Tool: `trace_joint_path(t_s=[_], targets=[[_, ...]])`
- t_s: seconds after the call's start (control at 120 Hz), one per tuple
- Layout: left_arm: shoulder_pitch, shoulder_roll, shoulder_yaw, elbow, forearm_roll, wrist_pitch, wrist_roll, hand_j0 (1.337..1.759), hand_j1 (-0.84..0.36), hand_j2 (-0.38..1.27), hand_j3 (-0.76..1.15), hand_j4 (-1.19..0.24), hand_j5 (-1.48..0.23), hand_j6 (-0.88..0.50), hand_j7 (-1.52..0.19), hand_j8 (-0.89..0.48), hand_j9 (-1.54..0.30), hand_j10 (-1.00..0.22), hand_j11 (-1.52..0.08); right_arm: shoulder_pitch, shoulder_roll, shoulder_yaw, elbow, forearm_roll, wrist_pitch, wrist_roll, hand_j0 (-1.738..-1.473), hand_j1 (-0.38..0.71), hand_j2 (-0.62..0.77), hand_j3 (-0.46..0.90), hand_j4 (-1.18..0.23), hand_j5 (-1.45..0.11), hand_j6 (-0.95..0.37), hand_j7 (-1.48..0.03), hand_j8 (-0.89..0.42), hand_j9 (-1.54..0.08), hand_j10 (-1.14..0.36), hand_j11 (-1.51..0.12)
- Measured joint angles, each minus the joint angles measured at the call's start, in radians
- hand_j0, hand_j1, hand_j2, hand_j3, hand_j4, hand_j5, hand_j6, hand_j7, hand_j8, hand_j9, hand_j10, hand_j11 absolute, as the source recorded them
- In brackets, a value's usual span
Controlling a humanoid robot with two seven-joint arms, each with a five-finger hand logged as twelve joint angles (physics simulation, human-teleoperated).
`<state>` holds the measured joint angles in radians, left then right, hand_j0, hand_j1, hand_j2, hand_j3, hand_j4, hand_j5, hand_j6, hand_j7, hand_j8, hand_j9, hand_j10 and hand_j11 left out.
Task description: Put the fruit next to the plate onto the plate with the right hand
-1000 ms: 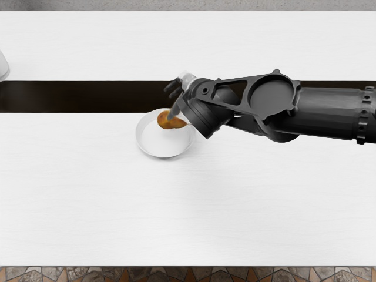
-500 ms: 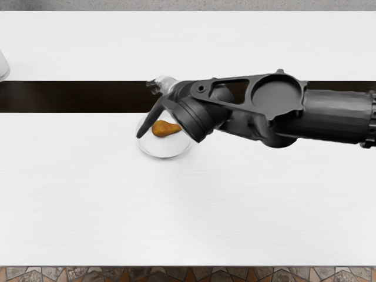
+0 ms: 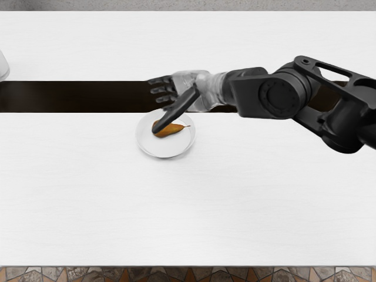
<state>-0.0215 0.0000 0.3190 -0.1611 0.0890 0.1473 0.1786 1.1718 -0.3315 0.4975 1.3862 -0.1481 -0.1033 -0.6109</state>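
Head view: the right hand hangs with fingers spread, clasping nothing. One long digit slants down across the pear, which lies on its side in the plate just below. It looks light, firm and prone to rolling, so it is best pinched across its broad belly.

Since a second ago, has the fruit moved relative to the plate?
Yes. The fruit has shifted from the far rim of the plate toward its middle, nearer the camera; the plate stayed put.
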Motion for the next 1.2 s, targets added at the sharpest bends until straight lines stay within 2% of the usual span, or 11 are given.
trace_joint_path(t_s=[0.325, 0.442, 0.725, 1.008, 1.2], targets=[[0.0, 0.0, 0.0, 0.0, 0.0, 0.0, 0.0, 1.658, 0.35, 0.0, 0.0, 0.0, 0.0, 0.0, 0.0, 0.0, 0.0, 0.0, 0.0, -0.278, -0.062, 0.317, -0.003, 0.002, 0.386, 0.0, -1.658, -0.29, -0.01, 0.0, -0.05, -0.07, -0.05, -0.07, -0.05, -0.07, -0.05, -0.07], [0.0, 0.0, 0.0, 0.0, 0.0, 0.0, 0.0, 1.658, 0.35, 0.0, 0.0, 0.0, 0.0, 0.0, 0.0, 0.0, 0.0, 0.0, 0.0, -0.342, -0.111, 0.384, -0.003, 0.034, 0.497, 0.0, -1.658, -0.29, -0.01, 0.0, -0.05, -0.07, -0.05, -0.07, -0.05, -0.07, -0.05, -0.07], [0.0, 0.0, 0.0, 0.0, 0.0, 0.0, 0.0, 1.658, 0.35, 0.0, 0.0, 0.0, 0.0, 0.0, 0.0, 0.0, 0.0, 0.0, 0.0, -0.412, -0.306, 0.417, -0.027, 0.189, 0.684, 0.0, -1.658, -0.29, -0.01, 0.0, -0.05, -0.06, -0.04, -0.06, -0.05, -0.06, -0.05, -0.06], [0.0, 0.0, 0.0, 0.0, 0.0, 0.0, 0.0, 1.658, 0.35, 0.0, 0.0, 0.0, 0.0, 0.0, 0.0, 0.0, 0.0, 0.0, 0.0, -0.445, -0.444, 0.418, -0.046, 0.298, 0.712, 0.0, -1.658, -0.3, -0.01, 0.0, -0.04, -0.05, -0.04, -0.05, -0.04, -0.05, -0.04, -0.05], [0.0, 0.0, 0.0, 0.0, 0.0, 0.0, 0.0, 1.658, 0.35, 0.0, 0.0, 0.0, 0.0, 0.0, 0.0, 0.0, 0.0, 0.0, 0.0, -0.458, -0.485, 0.418, -0.048, 0.324, 0.714, 0.0, -1.658, -0.3, -0.01, 0.0, -0.04, -0.05, -0.04, -0.05, -0.04, -0.05, -0.04, -0.05]])
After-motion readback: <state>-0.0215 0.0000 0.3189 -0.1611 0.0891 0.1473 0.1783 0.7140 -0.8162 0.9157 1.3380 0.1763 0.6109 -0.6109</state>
